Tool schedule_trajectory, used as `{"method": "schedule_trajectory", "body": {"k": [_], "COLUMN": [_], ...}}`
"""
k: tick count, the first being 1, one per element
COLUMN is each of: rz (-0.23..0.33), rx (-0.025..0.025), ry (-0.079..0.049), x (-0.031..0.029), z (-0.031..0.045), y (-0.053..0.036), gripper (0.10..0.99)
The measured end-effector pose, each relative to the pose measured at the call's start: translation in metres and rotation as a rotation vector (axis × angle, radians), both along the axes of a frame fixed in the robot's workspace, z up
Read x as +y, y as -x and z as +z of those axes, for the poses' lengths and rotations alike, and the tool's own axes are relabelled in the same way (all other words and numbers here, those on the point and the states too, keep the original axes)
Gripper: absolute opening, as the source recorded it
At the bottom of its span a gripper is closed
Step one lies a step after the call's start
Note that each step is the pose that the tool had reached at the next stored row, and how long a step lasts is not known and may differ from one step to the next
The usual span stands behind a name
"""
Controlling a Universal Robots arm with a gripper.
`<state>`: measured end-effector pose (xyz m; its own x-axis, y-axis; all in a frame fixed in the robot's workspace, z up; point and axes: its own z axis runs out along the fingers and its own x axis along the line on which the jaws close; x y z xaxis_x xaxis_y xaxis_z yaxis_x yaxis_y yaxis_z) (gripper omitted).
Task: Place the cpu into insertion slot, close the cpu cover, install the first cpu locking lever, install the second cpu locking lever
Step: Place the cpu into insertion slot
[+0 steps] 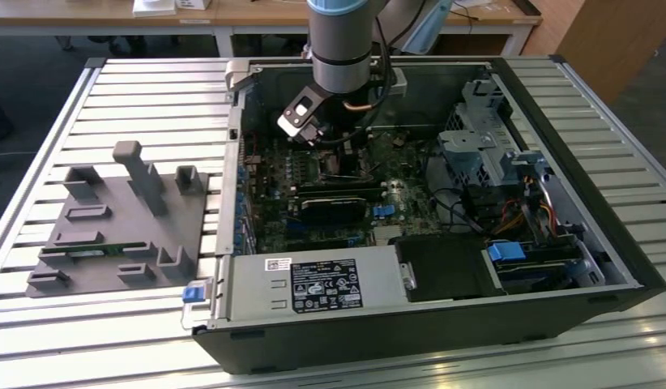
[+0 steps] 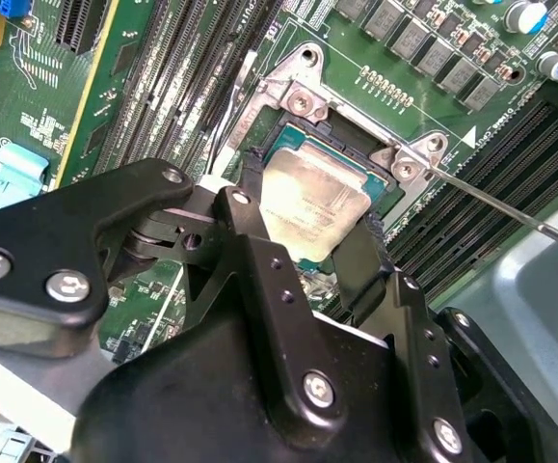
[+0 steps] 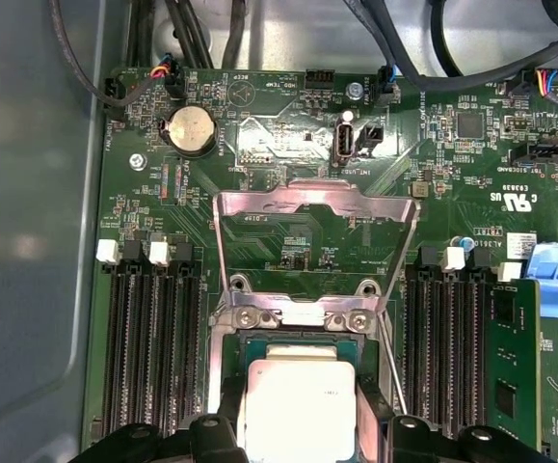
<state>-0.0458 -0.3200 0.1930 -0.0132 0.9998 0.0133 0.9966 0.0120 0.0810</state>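
The cpu [image 2: 312, 198] is a pale silver square lying in or just over the insertion slot [image 2: 336, 145] on the green board. My gripper [image 2: 307, 217] comes down on it, one black finger [image 2: 250, 188] against one edge and the other finger [image 2: 365, 251] against the opposite edge. In the first wrist view the cpu [image 3: 293, 405] sits between the same fingers [image 3: 228, 410]. The cpu cover [image 3: 317, 198] stands swung open behind the socket. A thin metal locking lever [image 3: 390, 362] rises beside the socket, and the lever [image 2: 500, 207] is raised clear of it. In the exterior view the gripper [image 1: 330, 156] reaches into the case.
Long black memory slots [image 3: 148, 338] flank the socket on both sides. The open computer case [image 1: 592, 267] holds a power supply [image 1: 311, 284], a drive cage [image 1: 484, 138] and cables. A grey fixture block [image 1: 117, 227] lies on the slatted table at the exterior view's left.
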Motion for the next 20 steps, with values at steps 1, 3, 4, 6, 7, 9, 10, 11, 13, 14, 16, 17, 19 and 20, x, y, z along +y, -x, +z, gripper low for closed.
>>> {"method": "schedule_trajectory", "body": {"k": [1, 3, 4, 6, 7, 9, 10, 11, 13, 14, 16, 17, 19, 20], "rz": [0.0, 0.0, 0.0, 0.0, 0.0, 0.0, 0.0, 0.0, 0.0, 0.0, 0.0, 0.0, 0.0, 0.0], "rx": [0.0, 0.0, 0.0, 0.0, 0.0, 0.0, 0.0, 0.0, -0.0001, -0.0001, 0.0002, 0.0, 0.0002, 0.0007], "ry": [0.0, 0.0, 0.0, 0.0, 0.0, 0.0, 0.0, 0.0, 0.0, 0.0, 0.0, 0.0, 0.0, 0.0], "x": [0.0, 0.0, 0.0001, 0.0, 0.0, 0.0, 0.0, 0.0001, 0.0001, 0.0002, 0.0002, 0.0002, 0.0002, 0.0002], "z": [0.0, 0.0, -0.0001, -0.0001, -0.0001, -0.0001, -0.0001, -0.0001, -0.0001, -0.0001, 0.0011, 0.0028, 0.0067, 0.0084], "y": [0.0, 0.0, 0.0, 0.0, 0.0, 0.0, 0.0, 0.0, 0.0, 0.0, 0.0, 0.0, 0.0, 0.0001], "gripper": [0.537, 0.537, 0.537, 0.549, 0.612, 0.612, 0.612, 0.612, 0.612, 0.612, 0.612, 0.612, 0.612, 0.612]}}
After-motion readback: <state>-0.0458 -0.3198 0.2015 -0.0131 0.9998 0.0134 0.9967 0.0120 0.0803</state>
